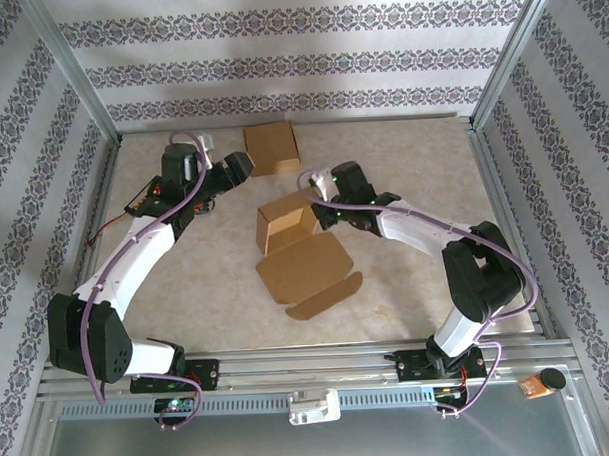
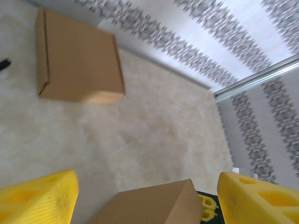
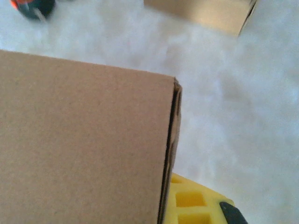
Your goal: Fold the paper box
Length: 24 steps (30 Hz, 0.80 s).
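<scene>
We note right hand (image 1: pixel 322 205) clenched on wall of matte brown half-folded cardboard box (image 1: pixel 298 260); left hand (image 1: pixel 240 170) released, spread.

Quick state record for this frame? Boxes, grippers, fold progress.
far box: closed brown cardboard box, far side, nothing touching it
work box: half-folded brown cardboard box, centre; walls up, lid flap lying flat toward the arms
left gripper: open, holding nothing, just left of the far box
right gripper: shut, apparently pinching the work box's right wall
progress: lid not yet closed
</scene>
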Tool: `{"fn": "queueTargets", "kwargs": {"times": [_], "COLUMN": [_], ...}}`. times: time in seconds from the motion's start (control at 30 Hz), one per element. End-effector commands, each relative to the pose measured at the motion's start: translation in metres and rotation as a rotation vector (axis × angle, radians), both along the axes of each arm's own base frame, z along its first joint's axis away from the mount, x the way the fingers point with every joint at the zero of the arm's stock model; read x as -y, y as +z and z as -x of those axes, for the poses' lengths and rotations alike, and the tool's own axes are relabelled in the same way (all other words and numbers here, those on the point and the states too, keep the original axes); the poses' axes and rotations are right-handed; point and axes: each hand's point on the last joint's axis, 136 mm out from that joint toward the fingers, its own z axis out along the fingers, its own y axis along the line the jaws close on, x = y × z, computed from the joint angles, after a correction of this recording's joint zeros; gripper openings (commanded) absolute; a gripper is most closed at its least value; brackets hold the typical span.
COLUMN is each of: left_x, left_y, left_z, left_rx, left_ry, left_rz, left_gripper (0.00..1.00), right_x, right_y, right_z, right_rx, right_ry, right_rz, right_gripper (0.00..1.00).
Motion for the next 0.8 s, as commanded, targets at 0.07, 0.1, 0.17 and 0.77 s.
{"fn": "queueTargets", "kwargs": {"times": [0.07, 0.1, 0.17, 0.77], "left_x": [0.035, 0.042, 0.051, 0.072], "left_y": [-0.042, -0.047, -0.058, -0.037], "left_z": [0.033, 0.038, 0.048, 0.064], "left_rx": [-0.106, -0.115, -0.138, -0.075], "left_ry": [-0.136, -0.143, -0.156, -0.036], "left_rz": [-0.073, -0.08, -0.11, -0.022], "left_gripper": [0.83, 0.83, 0.85, 0.81], "right_x": [0.036, 0.04, 0.046, 0.057], "right_y": [-0.011, -0.013, -0.019, -0.003], "right_z": [0.01, 0.01, 0.011, 0.031], "right_rx": [-0.034, -0.038, -0.044, 0.032], "right_ry": [-0.22, -0.252, -0.302, -0.46], "right_rz": [0.163, 0.166, 0.166, 0.105], "right_gripper": [0.0, 0.0, 0.0, 0.01]}}
